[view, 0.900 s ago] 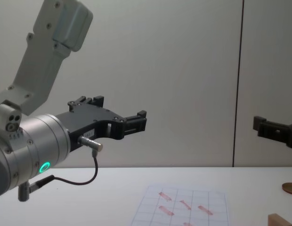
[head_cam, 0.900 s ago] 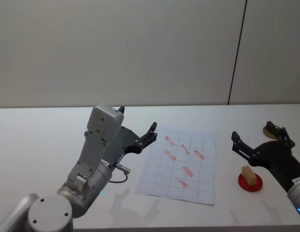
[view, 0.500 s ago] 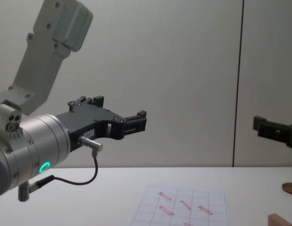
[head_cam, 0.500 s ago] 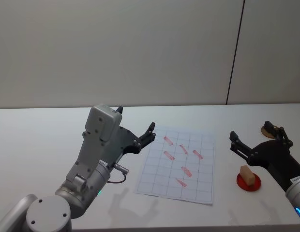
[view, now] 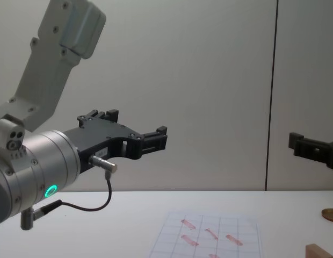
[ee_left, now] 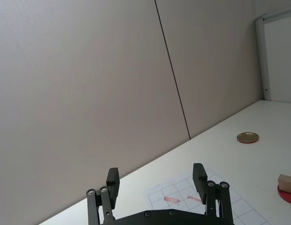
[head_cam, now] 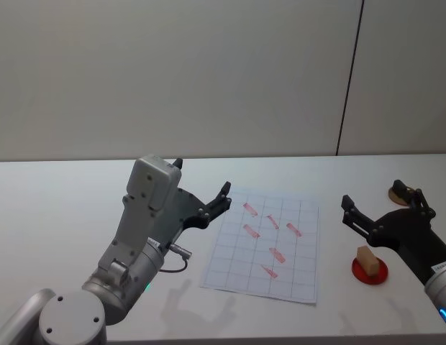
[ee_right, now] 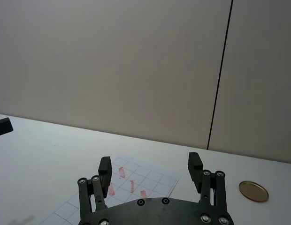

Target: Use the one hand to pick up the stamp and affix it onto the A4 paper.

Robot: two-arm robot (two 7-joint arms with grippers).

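Overhead, right end effector [head_cam: 372, 195] fingers apart, raised near stamp [head_cam: 366, 256] on red pad [head_cam: 378, 274]; chest view catches stamp's corner.

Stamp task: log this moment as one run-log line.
right gripper open, raised near stamp | stamp on red pad, untouched | A4 paper flat | left gripper open, raised

Small light-brown wooden block stamp [head_cam: 367, 256]: upright, right of the paper. White gridded A4 paper [head_cam: 244, 267]: flat, red marks. Black two-fingered right gripper [head_cam: 372, 194]: fingers spread, near the stamp.
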